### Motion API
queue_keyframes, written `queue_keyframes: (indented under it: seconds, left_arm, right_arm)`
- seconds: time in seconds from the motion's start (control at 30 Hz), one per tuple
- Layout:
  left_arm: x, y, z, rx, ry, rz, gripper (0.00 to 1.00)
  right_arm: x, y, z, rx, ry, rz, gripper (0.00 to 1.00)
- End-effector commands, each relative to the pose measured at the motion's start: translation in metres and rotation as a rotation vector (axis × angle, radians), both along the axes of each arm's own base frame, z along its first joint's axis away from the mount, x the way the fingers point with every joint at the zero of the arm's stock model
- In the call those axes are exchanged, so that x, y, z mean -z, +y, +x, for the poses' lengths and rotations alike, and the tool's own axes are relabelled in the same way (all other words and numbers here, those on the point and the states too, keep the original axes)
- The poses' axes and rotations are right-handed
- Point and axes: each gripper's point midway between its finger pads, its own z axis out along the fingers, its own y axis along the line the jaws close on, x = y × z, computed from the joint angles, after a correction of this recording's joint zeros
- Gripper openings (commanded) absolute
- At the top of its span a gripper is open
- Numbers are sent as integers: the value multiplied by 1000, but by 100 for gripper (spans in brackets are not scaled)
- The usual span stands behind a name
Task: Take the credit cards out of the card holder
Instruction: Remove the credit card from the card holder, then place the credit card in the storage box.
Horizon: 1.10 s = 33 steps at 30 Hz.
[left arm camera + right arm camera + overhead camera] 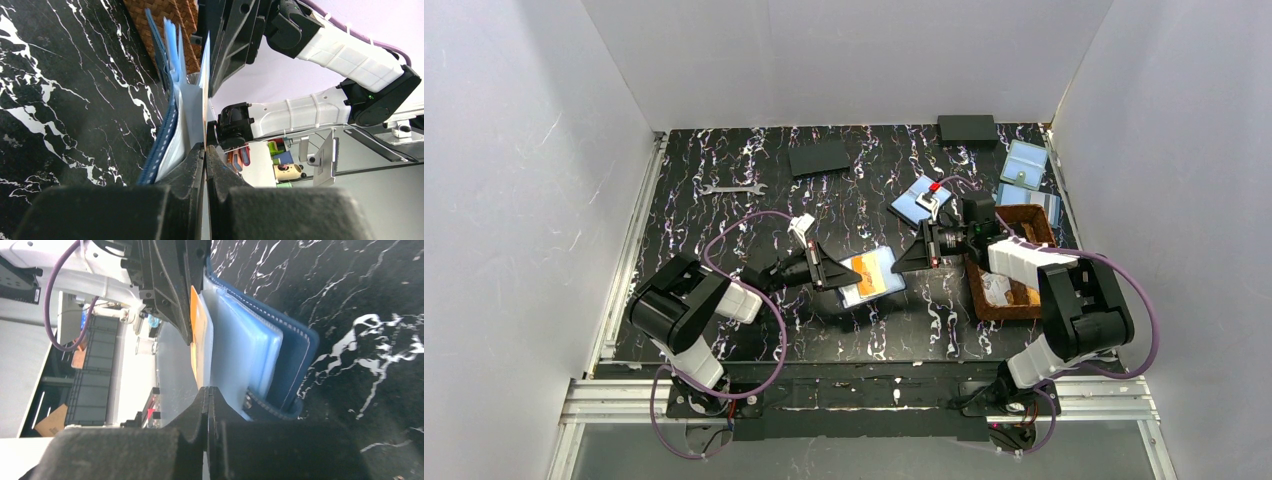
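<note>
- Top external view: the card holder is spread open, a bit off the long side of the woven tray that faces the left arm.
- The orange card shows on the half of the holder farther from the tray.
- The right gripper sits between the tray and the holder. Its wrist cam shows the fingers squeezed tight on a pale inner leaf of the holder.
- The left gripper is on the holder's side away from the tray, fingers pinched together. The card's thin edge runs straight into the gap, so it looks clamped on the card.
- Can't tell if the holder rests on the table or hangs just above it.
- Two pale blue pouches lie past the tray's far end.
</note>
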Motion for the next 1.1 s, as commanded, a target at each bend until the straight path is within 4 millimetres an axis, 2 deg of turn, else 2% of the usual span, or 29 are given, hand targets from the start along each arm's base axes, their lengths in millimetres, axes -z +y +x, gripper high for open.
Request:
queue_keyframes:
  seconds: [0.0,0.2,0.33,0.43,0.47,0.53,0.6,0.73,0.93,1.07]
  left_arm:
    - [0,7,-4,3,-44,-3,0]
    - [9,21,-2,-38,-21,15,0]
    - [4,29,-3,-50,-35,8,0]
    - [-3,30,-6,-43,-56,-4,0]
    - [-5,30,-7,-41,-60,-7,0]
    - [-10,31,-8,-37,-70,-16,0]
    - [-16,31,-10,-33,-80,-25,0]
    - [-30,31,-14,-20,-104,-50,0]
    - [-50,21,-21,21,-144,-83,0]
    - [-55,4,-28,69,-173,-74,0]
  right_arm:
    - [-4,-5,15,39,-76,-12,1]
    - [22,-19,31,117,-112,-145,1]
    - [42,-27,35,139,-106,-243,1]
    - [65,-41,42,162,-125,-382,1]
    - [69,-46,44,169,-140,-429,4]
    - [73,-57,53,186,-185,-518,34]
    - [65,-65,61,195,-264,-572,49]
    - [33,-68,59,166,-407,-556,58]
    - [-24,-50,16,-37,-555,-314,73]
    - [-51,-50,2,-76,-630,-271,83]
